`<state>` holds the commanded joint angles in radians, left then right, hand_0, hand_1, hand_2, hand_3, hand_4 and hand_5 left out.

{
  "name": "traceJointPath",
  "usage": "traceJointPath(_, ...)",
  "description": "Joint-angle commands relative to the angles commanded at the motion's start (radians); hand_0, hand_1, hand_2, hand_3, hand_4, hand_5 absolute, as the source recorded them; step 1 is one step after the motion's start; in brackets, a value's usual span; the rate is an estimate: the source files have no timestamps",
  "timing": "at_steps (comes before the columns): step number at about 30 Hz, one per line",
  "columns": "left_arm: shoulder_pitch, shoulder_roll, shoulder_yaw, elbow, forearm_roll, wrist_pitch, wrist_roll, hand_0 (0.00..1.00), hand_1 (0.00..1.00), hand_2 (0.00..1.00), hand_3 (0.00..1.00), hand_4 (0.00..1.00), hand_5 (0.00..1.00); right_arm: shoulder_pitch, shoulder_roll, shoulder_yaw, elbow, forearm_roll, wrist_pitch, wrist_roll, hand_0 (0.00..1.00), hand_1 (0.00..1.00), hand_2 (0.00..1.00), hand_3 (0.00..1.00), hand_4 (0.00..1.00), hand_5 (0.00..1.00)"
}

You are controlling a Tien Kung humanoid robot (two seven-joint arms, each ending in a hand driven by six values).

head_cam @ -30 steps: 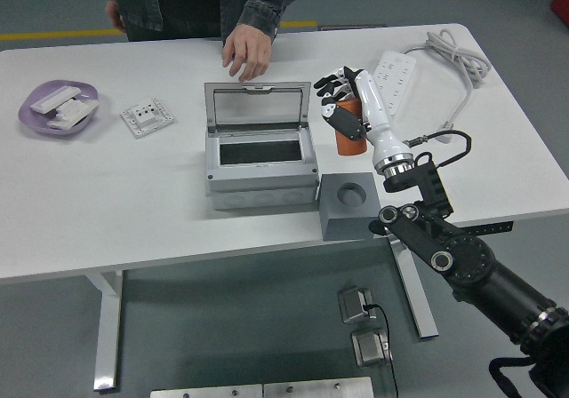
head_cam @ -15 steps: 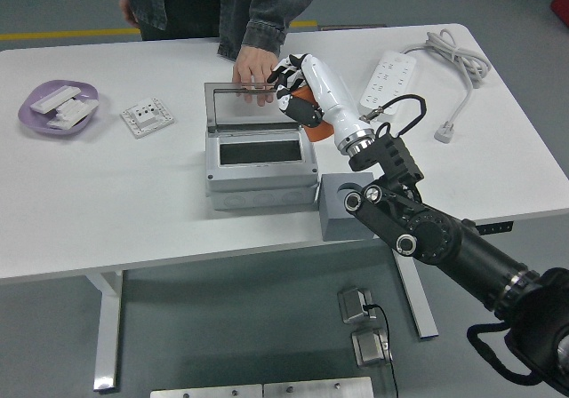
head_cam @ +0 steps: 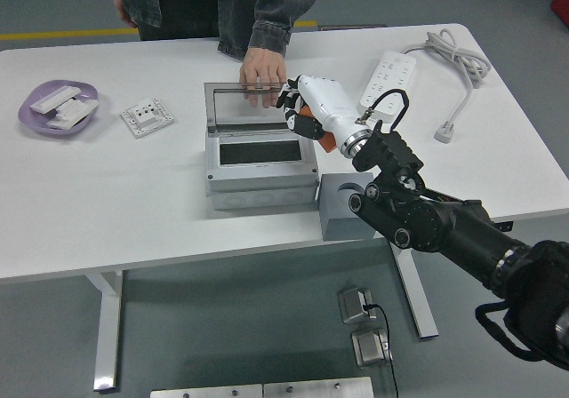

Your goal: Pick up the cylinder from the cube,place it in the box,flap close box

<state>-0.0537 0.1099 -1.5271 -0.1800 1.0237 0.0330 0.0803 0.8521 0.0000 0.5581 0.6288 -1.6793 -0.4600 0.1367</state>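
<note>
Holding the cylinder at the box's right edge

Sitting nearest on the bench (head_cam: pixel 133 211) is the grey cube (head_cam: pixel 342 204), its round socket bare. Beyond it, the right hand (head_cam: pixel 302 114) curls its fingers around the orange cylinder (head_cam: pixel 325 138) beside the open box (head_cam: pixel 260 160). Farther back, a person's hand (head_cam: pixel 263 75) rests on the raised lid (head_cam: pixel 256 109).

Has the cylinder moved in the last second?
Yes. The orange cylinder, held in the right robot hand, went left from above the gray cube to the open box's right edge.
</note>
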Motion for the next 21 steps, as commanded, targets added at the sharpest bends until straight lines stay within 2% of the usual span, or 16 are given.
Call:
traceJointPath(12,-0.01,0.002,-0.002,0.0,0.015,-0.003,0.0,0.702,0.726,0.707,0.787,0.665,0.839,0.009,0.0,-0.067,0.052,0.016,-0.011,-0.005,0.064,0.205,0.4,0.25,0.002,0.002)
traceJointPath(21,-0.044,0.014,-0.021,0.0,0.062,-0.008,0.003,0.702,0.727,0.709,0.787,0.661,0.837,0.047,0.0,-0.134,0.065,-0.02,0.015,-0.021,0.067,0.207,0.394,0.251,0.002,0.002)
